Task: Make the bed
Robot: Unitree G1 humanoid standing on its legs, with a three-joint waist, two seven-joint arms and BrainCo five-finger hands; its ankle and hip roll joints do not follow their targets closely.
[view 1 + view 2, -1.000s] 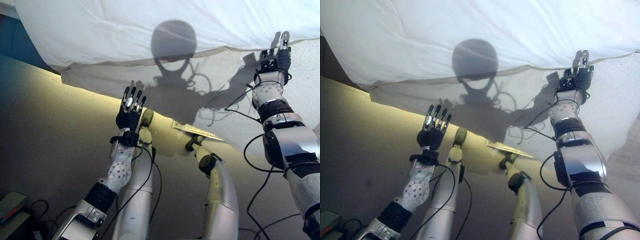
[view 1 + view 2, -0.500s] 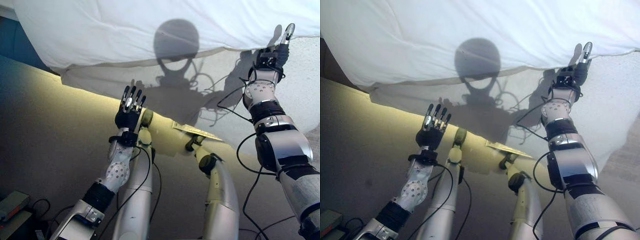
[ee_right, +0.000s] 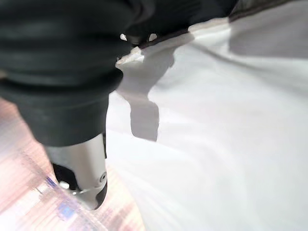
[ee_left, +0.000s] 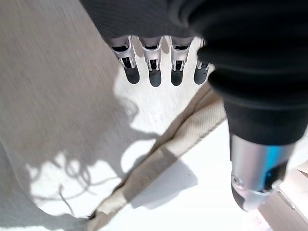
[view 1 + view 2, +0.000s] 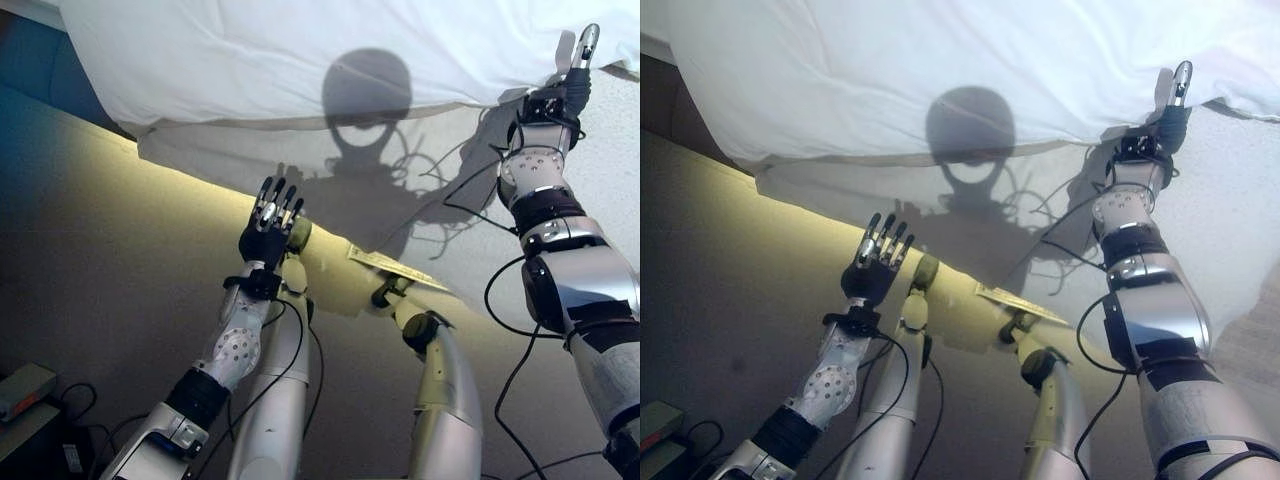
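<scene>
I have the right hand [image 5: 568,85] stretched far forward at the hem of the white duvet [image 5: 300,50], fingers reaching under the cloth edge. In its wrist view the thumb [image 3: 82,178] hangs free beside the white fabric; I cannot tell whether the fingers pinch the hem or merely rest against it, since they are hidden past the dark cover. The left hand [image 5: 268,228] is released, fingers [image 4: 154,72] straight and spread, hovering apart from the bedding. Ahead of and above it the duvet lies across the bed, and just below the duvet's edge the grey sheet [image 5: 230,160] hangs over the side of the mattress [image 5: 760,230]. A beige seam of cloth [image 4: 163,163] runs beyond the left fingertips.
</scene>
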